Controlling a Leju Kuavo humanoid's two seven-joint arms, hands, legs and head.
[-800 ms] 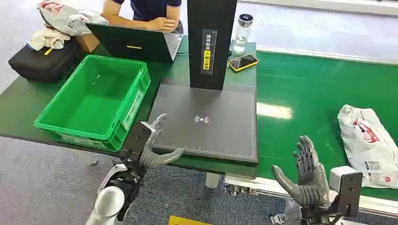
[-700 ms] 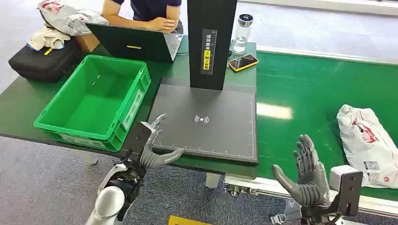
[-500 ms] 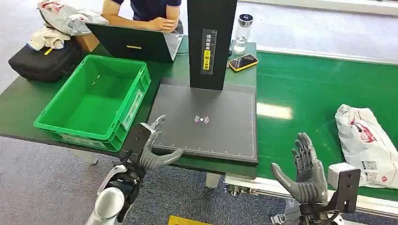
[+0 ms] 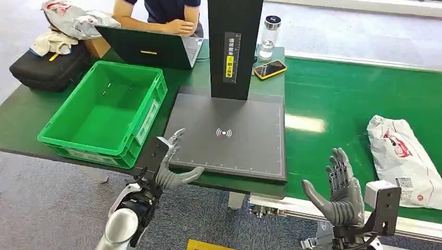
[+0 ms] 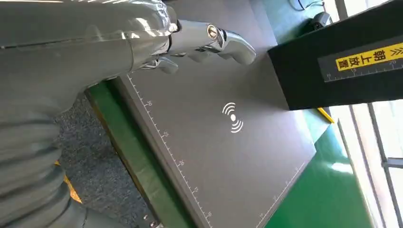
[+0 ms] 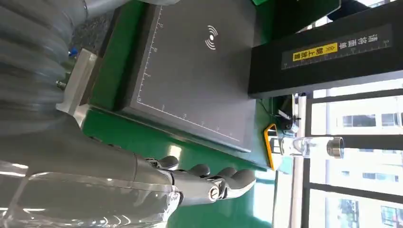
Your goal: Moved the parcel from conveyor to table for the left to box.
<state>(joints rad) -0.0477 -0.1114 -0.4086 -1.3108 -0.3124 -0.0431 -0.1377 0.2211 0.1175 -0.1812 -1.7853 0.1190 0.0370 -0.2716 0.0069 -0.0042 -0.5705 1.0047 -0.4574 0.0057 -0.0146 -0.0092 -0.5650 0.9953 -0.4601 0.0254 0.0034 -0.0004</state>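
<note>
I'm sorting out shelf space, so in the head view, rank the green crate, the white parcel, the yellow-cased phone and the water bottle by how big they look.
Largest to smallest:
1. green crate
2. white parcel
3. water bottle
4. yellow-cased phone

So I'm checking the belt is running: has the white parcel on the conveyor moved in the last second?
Yes. The white parcel has slid left along the green conveyor, toward the black scan pad, which has stayed put.
</note>
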